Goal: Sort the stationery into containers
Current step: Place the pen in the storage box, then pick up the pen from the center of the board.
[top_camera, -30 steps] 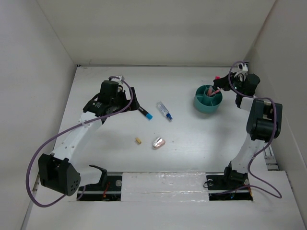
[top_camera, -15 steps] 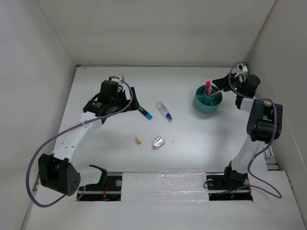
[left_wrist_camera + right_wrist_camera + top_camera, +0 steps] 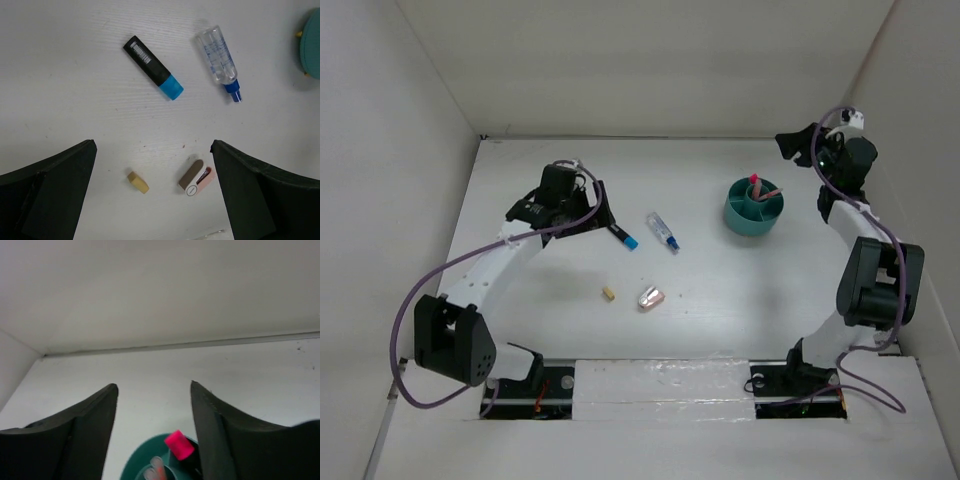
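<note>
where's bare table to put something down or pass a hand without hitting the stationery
Free: the far strip along the back wall; the gap between clear tube and teal bowl; the near-right stretch between silver-pink oval piece and right arm base. Crowded: left of centre, where blue-capped marker, tube, tan block and oval piece cluster.

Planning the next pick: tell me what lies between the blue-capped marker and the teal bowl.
The clear tube lies there, nearer the blue-capped marker than the teal bowl; otherwise bare. Seen in the top external view.

Bright even light, soft faint shadows, right wrist view dimmer
</note>
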